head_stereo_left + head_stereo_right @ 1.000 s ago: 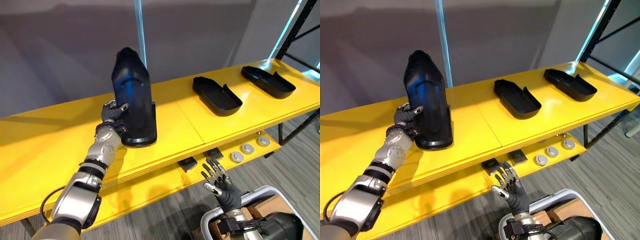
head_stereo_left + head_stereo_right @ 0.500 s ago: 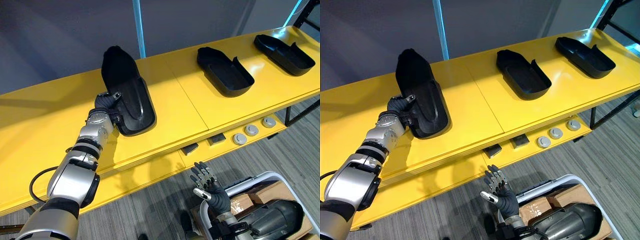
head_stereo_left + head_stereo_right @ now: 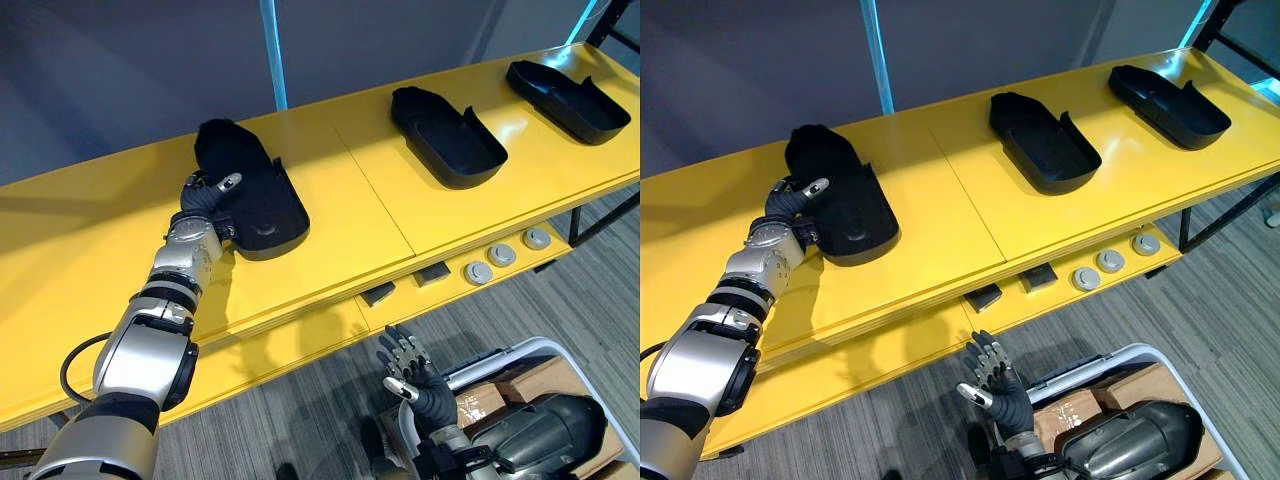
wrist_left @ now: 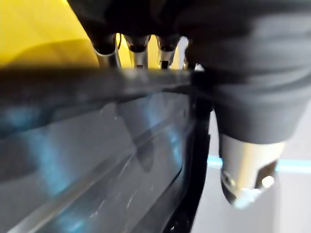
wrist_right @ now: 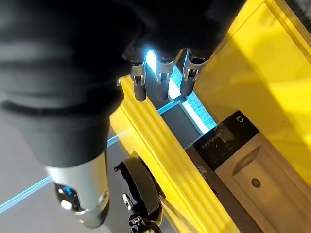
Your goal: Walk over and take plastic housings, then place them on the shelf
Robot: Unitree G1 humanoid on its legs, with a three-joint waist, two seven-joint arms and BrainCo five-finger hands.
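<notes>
**As the Left Hand Lets Go of Its Rim, a Housing Lies on the Shelf**

Where the yellow shelf point(image 3: 340, 225) runs toward its left end, a black plastic housing point(image 3: 262, 200) lies hollow side up on the board, with one side wall between the left hand's open fingers and thumb. In the left wrist view the fingers point(image 4: 137, 48) reach down the outside of that wall while the thumb point(image 4: 245, 165) sits on the inner side, but the hand is open around the rim. Further right on the same board lie a second housing point(image 3: 447, 138) and a third housing point(image 3: 560, 88), each well apart from its neighbour. The right hand point(image 3: 412, 375) hangs low in front of the shelf, above the grey floor point(image 3: 300, 430) — fingers straight and spread, holding nothing. On the lower board, round discs point(image 3: 502, 256) sit near small dark boxes point(image 3: 378, 294).
</notes>
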